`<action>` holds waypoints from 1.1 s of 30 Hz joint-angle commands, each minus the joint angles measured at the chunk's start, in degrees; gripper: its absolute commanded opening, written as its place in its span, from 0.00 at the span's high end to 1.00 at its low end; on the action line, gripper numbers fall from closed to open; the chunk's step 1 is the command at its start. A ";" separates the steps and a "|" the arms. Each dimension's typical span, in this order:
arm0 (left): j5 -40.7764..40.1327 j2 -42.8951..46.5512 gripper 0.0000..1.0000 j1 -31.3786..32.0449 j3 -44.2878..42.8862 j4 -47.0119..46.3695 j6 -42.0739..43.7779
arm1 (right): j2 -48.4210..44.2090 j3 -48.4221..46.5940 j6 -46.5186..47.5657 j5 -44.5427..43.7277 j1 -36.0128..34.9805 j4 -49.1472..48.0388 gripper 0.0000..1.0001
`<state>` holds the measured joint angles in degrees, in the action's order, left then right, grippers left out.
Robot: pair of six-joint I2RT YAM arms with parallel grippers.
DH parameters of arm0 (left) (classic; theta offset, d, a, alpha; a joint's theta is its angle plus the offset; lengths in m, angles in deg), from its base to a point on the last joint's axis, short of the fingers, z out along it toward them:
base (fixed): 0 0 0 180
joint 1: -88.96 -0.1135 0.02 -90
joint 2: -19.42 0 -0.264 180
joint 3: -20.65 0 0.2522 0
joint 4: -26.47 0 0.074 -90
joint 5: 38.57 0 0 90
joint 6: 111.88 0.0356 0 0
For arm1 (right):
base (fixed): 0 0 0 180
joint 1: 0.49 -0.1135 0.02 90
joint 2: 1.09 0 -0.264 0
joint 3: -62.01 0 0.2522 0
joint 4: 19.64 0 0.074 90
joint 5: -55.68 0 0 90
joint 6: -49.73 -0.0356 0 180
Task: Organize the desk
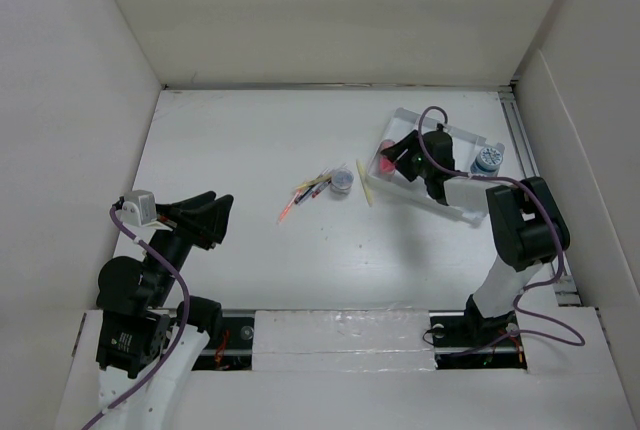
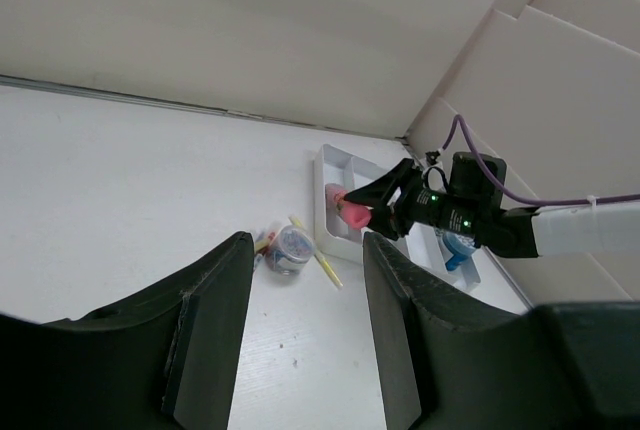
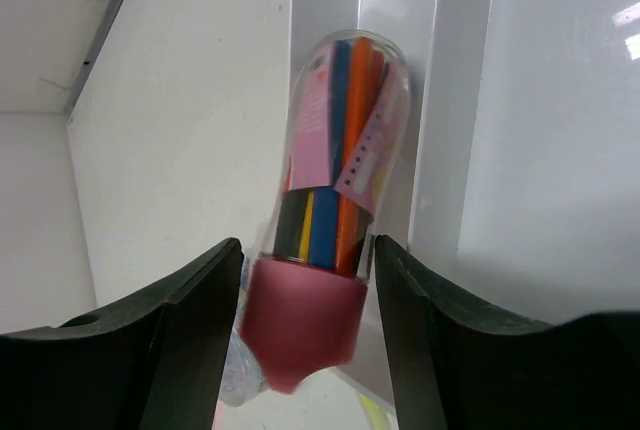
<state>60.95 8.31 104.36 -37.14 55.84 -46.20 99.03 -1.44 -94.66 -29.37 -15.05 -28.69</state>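
Plain white desk [image 1: 250,140], boxed in by white panel walls. Took the small white tray [image 1: 470,131] near its far right corner as the mark for everything else.

Found the right gripper [image 1: 388,160] over the tray's left end, its fingers close on either side of the pink cap of a clear tube [image 3: 335,140] with coloured contents. Could not tell whether the fingers pressed the cap or stood just clear of it. Saw the tube tilted, its far end down along a tray divider; could not tell which compartment. Noted a blue bottle [image 1: 487,158] at the tray's right end.

Found the left gripper [image 1: 215,212] well to the left of the tray, partly open, holding nothing.

Left of the tray, loose on the desk: a pale yellow stick [image 1: 365,190] nearest, then a small round jar [image 1: 341,182], then a scatter of pens [image 1: 305,193].

Judged the release the risky part. Might roll off the divider and over the tray's left rim onto the desk if let go while tilted. Might also drag out on a finger if the cap caught during the pull-back.
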 commanded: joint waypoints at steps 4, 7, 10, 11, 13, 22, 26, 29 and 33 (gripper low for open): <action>0.94 -0.84 0.56 0.25 -0.79 -3.22 -0.03 | -2.64 -0.14 -0.19 -1.08 0.51 -4.70 0.37; 1.03 -0.93 0.56 0.25 -0.71 -3.22 -0.03 | -2.91 0.47 -0.19 -1.52 -0.02 -4.88 0.38; 0.94 -1.10 0.56 0.25 -0.71 -3.23 0.06 | -4.92 2.31 -0.45 -2.92 -1.25 -6.81 0.42; 0.94 -1.10 0.56 0.25 -0.71 -3.22 0.06 | -4.93 2.32 -0.45 -2.93 -1.25 -6.81 0.42; 1.03 -1.10 0.56 0.25 -0.79 -3.14 0.06 | -6.85 3.10 0.51 -4.59 -4.05 -6.99 0.60; 1.20 -0.93 0.56 0.25 -0.71 -3.40 0.06 | -12.05 2.23 9.64 -23.21 -18.90 -2.86 1.00; 1.38 -1.10 0.56 0.25 -0.79 -3.40 0.14 | -10.12 0.13 13.87 -32.36 -28.04 -0.75 1.00; 1.64 -1.10 0.55 0.25 -0.62 -3.49 0.23 | -8.10 -2.42 15.45 -35.35 -30.07 2.76 0.59; 1.56 -0.93 0.55 0.25 -0.71 -3.49 0.23 | -7.04 -4.01 16.60 -38.69 -33.41 6.01 0.23</action>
<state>61.72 8.29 104.36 -37.14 55.47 -46.20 91.60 -2.79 -80.78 -61.65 -46.97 -25.41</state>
